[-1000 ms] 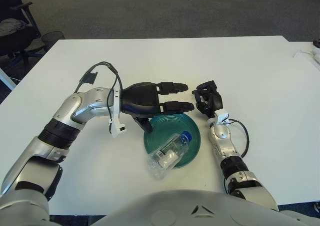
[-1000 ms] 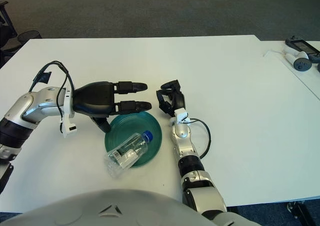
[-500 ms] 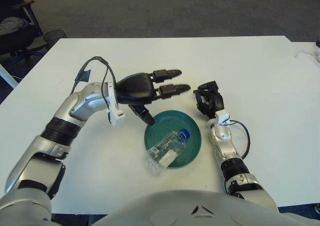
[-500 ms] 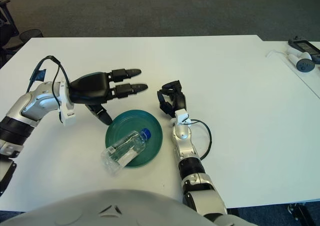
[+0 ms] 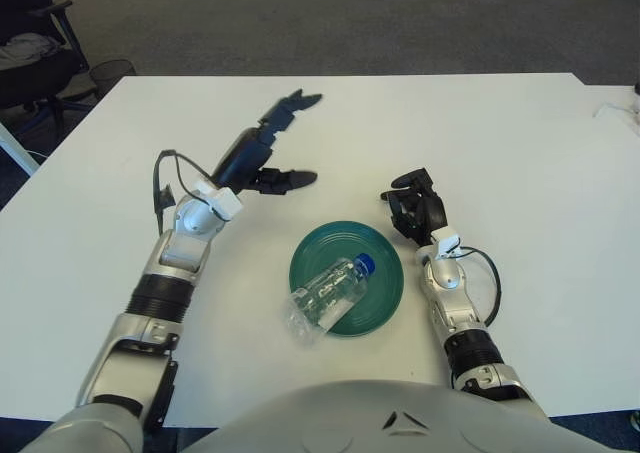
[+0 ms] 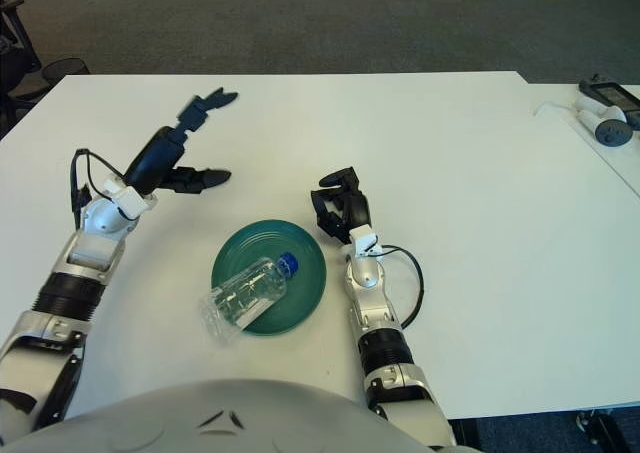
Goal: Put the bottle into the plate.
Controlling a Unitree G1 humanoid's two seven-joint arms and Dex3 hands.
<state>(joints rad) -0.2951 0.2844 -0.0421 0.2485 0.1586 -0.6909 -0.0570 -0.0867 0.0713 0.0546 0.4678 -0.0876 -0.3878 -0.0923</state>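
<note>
Since bottle (image 5: pixel 328 297) lies on side across green plate (image 5: pixel 383 271), base poking over rim at 7 o'clock, placing looks done. Left hand (image 5: pixel 262 149) at plate's 10 o'clock, fingers spread, empty. Right hand (image 5: pixel 415 209) at 2 o'clock, curled, idle. Next, I reckon: maybe nudge base inward.

Table (image 5: pixel 480 123): fills most of the frame, floor behind it along the top edge.
Plate (image 5: pixel 375 258): on the table, lower centre of the frame.
Bottle (image 5: pixel 328 298): lying on its side across the plate's lower-left part, cap end toward the plate's middle, base overhanging the rim at lower left.
Left hand (image 5: pixel 262 145): upper left of the plate, well apart from it, fingers spread and holding nothing.
Right hand (image 5: pixel 415 205): just right of the plate's upper edge, beside it.
Office chair (image 5: pixel 30 53): upper left corner, behind the table.
Small devices (image 6: pixel 600 113): right edge of the right eye view.
</note>
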